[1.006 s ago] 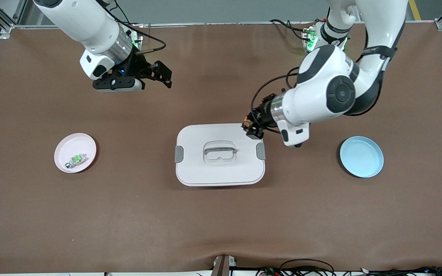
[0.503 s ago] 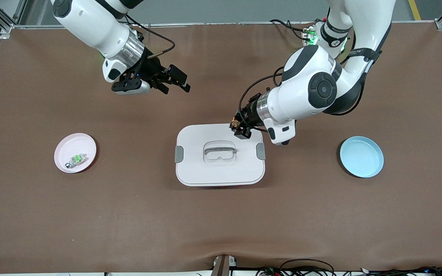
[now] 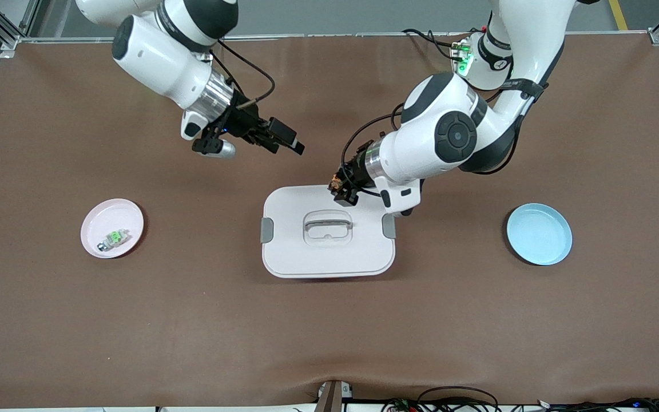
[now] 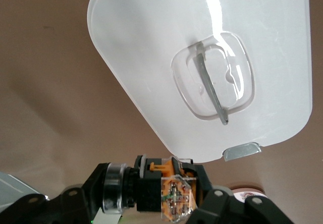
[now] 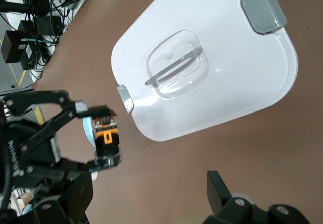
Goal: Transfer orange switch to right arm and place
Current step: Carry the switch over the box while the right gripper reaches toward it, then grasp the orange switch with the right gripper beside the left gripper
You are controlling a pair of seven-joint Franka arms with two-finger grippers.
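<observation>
Left gripper [image 3: 340,190]: over the white lid's [image 3: 306,257] edge, fingers pinching the orange switch [image 3: 335,184].
Right gripper [image 3: 290,144]: up in the air beside the lid, fingers wide apart, holding nothing.

Lidded box [image 3: 328,254] sits mid-table between two plates; the plate [image 3: 94,223] toward the right arm's end holds a small component [image 3: 113,239], the other plate [image 3: 539,234] lies toward the left arm's end.

My left gripper [image 3: 341,191] partly open, arm held high; right gripper [image 3: 284,141] wide open, arm reaching mid-table.
</observation>
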